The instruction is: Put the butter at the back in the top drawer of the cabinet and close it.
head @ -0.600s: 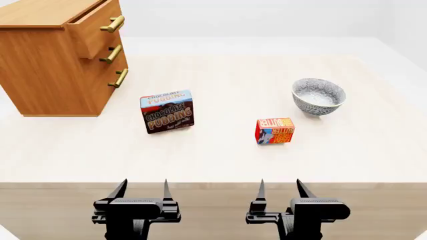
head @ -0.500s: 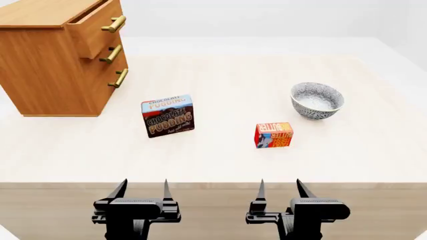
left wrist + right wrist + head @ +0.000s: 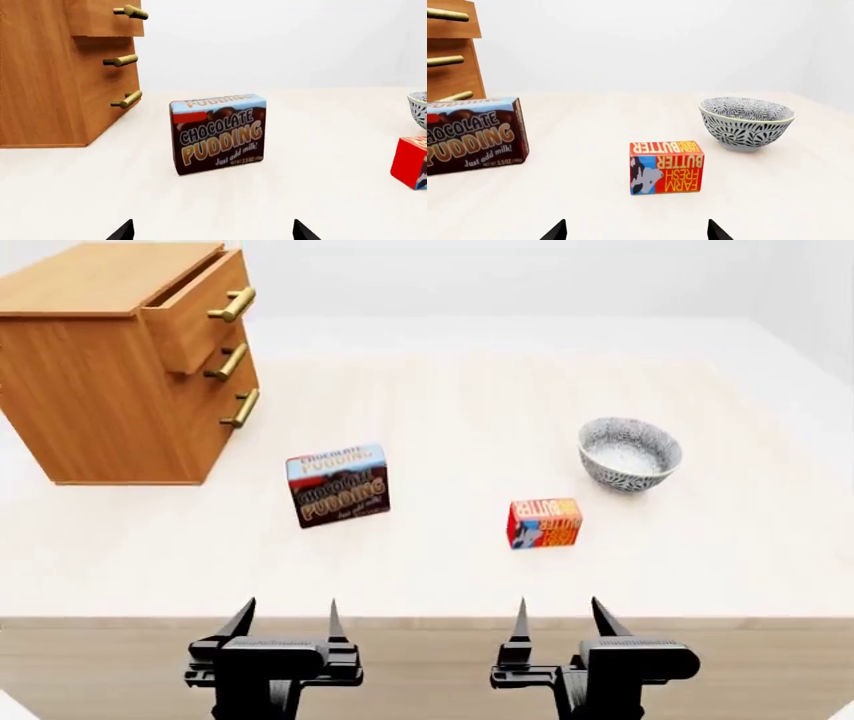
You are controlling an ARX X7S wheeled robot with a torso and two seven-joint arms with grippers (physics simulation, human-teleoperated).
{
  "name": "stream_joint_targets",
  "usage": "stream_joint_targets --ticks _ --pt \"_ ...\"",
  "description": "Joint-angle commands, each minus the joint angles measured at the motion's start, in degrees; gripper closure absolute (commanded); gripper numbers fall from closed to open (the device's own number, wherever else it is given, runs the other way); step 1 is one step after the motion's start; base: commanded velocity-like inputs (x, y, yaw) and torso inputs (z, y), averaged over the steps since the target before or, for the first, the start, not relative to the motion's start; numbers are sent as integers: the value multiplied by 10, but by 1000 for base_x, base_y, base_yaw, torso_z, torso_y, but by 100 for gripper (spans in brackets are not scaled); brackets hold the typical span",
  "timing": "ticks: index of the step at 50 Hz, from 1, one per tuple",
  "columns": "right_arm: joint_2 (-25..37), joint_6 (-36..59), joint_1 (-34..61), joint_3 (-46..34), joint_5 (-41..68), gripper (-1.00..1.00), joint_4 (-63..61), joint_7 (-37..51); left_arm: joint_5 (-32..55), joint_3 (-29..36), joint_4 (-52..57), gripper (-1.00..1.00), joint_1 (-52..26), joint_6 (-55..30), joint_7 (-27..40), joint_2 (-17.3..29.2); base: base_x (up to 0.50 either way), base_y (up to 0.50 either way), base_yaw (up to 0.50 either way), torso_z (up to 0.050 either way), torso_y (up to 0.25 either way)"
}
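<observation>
Hovering at the near edge of the desk (image 3: 441, 580), the right gripper (image 3: 558, 612) and the left gripper (image 3: 284, 612) both stand with their prongs apart and hold nothing. Straight out from the right gripper, well apart from it, the butter (image 3: 543, 523) stands on the desk, a small red-and-orange carton with its printed face turned toward the robot. It looks light and stiff, a cardboard box with flat parallel sides and a smooth, possibly slick print, so a firm pinch across its two short side faces, low and centred, seems the safest hold; squeezing too hard could dent it. Farther right and beyond it sits one patterned bowl (image 3: 630, 454), near but not touching. To the left, in front of the left gripper, stands one chocolate pudding box (image 3: 336, 485), larger than the butter. At the far left is one cabinet (image 3: 114, 370) with three drawers, each bearing one brass handle; the top drawer (image 3: 200, 310) is pulled partly out, its inside hidden.
</observation>
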State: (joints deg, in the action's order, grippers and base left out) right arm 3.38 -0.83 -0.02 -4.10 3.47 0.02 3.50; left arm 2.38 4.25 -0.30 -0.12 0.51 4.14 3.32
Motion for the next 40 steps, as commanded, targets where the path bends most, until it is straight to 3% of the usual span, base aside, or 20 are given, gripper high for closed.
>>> stream_joint_targets --ticks 1,29,35,40 --pt "10 -1 0 -12 11 -100 -2 11 6 13 0 -100 -1 -1 14 10 0 0 0 50 0" --pt "28 -3 3 -33 30 -100 0 28 21 37 -3 -100 -4 1 30 28 0 0 0 50 0" --pt "33 -2 4 -43 21 -100 1 33 28 39 -2 -100 -5 2 33 31 0 38 0 6 0" --pt "35 -2 4 -47 21 -100 2 37 29 42 -2 -100 -4 5 36 34 0 500 0 0 0"
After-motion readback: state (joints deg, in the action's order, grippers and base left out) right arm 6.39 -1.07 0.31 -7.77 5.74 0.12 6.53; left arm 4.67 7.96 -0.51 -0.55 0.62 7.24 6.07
